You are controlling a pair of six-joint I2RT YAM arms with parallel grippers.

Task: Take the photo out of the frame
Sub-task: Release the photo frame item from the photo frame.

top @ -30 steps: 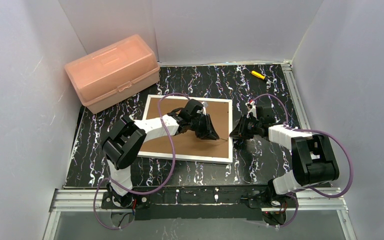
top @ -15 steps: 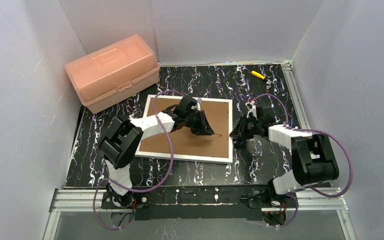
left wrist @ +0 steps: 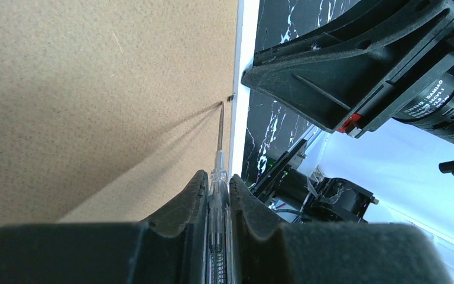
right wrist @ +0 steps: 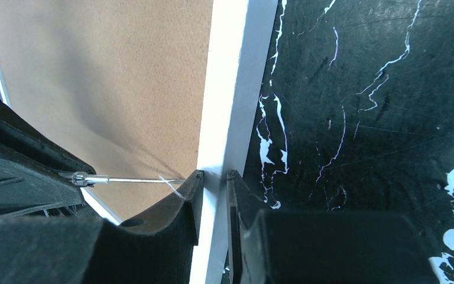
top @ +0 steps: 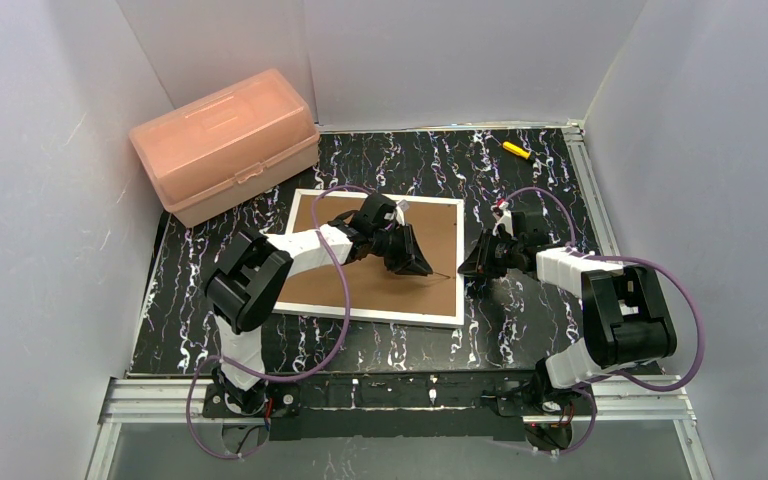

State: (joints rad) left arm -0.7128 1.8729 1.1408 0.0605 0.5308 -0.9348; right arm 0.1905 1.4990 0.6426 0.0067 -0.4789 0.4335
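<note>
The frame (top: 380, 313) lies face down on the table, its brown back (left wrist: 94, 89) up inside a narrow white border (right wrist: 230, 89). The photo is hidden under that back. My left gripper (top: 412, 262) (left wrist: 219, 177) is shut on a clear-handled screwdriver (left wrist: 219, 168). Its thin metal tip touches the brown back right beside the right border, next to a small dark tab. My right gripper (top: 472, 268) (right wrist: 214, 174) is shut on the frame's right border, one finger on each side. The screwdriver's shaft (right wrist: 130, 179) shows just left of those fingers.
A pink plastic box (top: 225, 143) stands at the back left, close to the frame's far-left corner. A small yellow-handled tool (top: 515, 150) lies at the back right. White walls enclose the black marbled table (top: 520, 330) on three sides.
My left gripper, still holding the screwdriver, drew a little away to the far left over the back, then came back slightly toward the right border. The right gripper kept its hold.
</note>
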